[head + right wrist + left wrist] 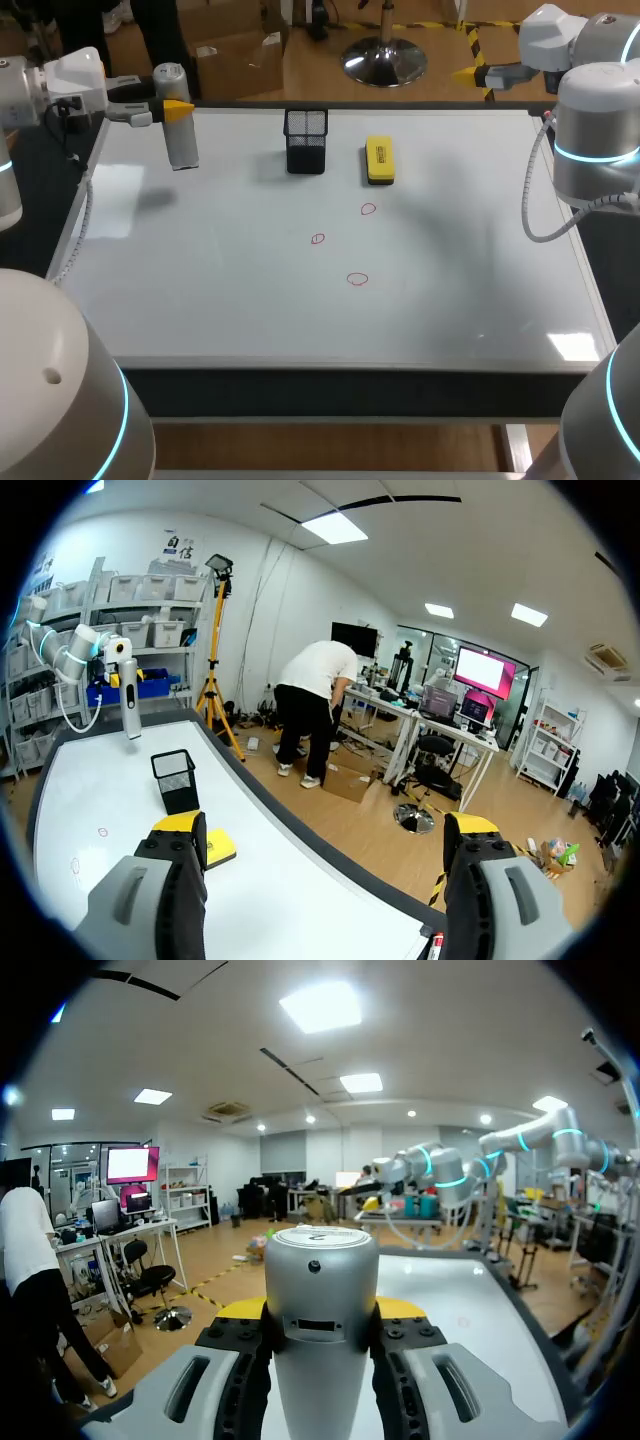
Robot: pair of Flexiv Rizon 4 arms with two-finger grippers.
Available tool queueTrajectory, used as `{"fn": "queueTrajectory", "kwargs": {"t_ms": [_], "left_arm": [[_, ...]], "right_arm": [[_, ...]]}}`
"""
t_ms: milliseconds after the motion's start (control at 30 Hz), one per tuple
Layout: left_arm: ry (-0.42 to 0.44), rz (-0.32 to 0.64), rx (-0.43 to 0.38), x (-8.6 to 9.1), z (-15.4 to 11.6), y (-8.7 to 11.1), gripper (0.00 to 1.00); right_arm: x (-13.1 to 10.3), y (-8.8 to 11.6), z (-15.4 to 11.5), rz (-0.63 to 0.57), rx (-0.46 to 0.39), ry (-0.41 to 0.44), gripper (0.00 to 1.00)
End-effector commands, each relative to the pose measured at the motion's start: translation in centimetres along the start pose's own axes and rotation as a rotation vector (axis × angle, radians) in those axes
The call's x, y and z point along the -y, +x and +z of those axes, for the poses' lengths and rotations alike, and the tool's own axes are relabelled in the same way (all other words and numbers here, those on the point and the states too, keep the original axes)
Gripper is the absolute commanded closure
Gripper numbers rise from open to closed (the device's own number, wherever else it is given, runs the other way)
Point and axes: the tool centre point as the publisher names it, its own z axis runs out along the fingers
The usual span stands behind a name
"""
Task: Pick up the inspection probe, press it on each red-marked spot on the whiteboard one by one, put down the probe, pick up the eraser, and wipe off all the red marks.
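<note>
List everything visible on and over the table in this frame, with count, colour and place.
whiteboard: one, white, covers the table top.
red marks: three, small red loops, near the board's middle, in front of the holder and eraser.
mesh holder: one, black, upright at the far middle of the board.
eraser: one, yellow with a dark base, flat on the board just right of the holder.
inspection probe: one, silver-grey cylinder, held over the board's far left corner.
left end effector: one, grey with yellow tips, shut on the probe.
right end effector: one, grey with yellow tips, open and holding nothing, at the far right beyond the board's edge.
</note>
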Motion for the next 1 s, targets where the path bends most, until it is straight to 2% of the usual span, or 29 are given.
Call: {"fn": "queueTrajectory", "kwargs": {"t_ms": [33, 267, 400, 733, 800, 1000], "left_arm": [[0.001, 0.001, 0.003, 0.1, 0.0, 0.1, 1.0], [0.001, 0.001, 0.003, 0.1, 0.0, 0.1, 1.0], [0.001, 0.001, 0.003, 0.1, 0.0, 0.1, 1.0], [0.001, 0.001, 0.003, 0.1, 0.0, 0.1, 1.0], [0.001, 0.001, 0.003, 0.1, 0.0, 0.1, 1.0], [0.001, 0.001, 0.003, 0.1, 0.0, 0.1, 1.0]], "right_arm": [[-0.1, 0.2, 0.5, -0.051, -0.095, 0.048, 0.0], [-0.3, 1.5, 2.1, -0.228, -0.359, 0.314, 0.0], [-0.2, 2.3, 3.0, -0.343, -0.511, 0.504, 0.0], [-0.1, 3.3, 4.2, -0.529, -0.738, 0.742, 0.0], [0.2, 3.7, 4.6, -0.589, -0.803, 0.827, 0.0], [0.6, 4.7, 5.7, -0.714, -0.907, 0.933, 0.0]]}}
